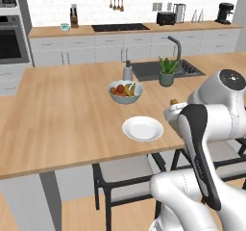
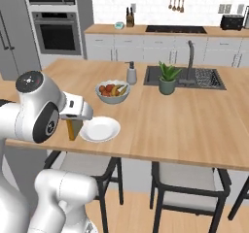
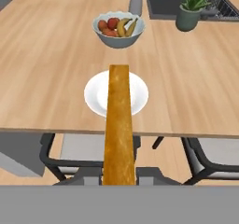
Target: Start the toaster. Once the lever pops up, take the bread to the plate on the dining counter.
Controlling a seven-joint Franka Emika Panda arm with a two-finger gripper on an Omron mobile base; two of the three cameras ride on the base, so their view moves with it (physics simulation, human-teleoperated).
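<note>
bread (image 3: 119, 125) in hand (image 2: 74, 126), beside plate (image 3: 95, 94)

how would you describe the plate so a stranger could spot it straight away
Look at the big light-wood dining counter with the sink set in its far side. Near its front edge, above the chairs, sits the plate, just in front of the fruit bowl. It is flat, plain white and bare, while the bowl is deep and holds fruit.

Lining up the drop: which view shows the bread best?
Hand view: the bread runs edge-on up the middle, over the plate. Right base view shows a tan piece under the gripper; left base view shows just a corner.
</note>
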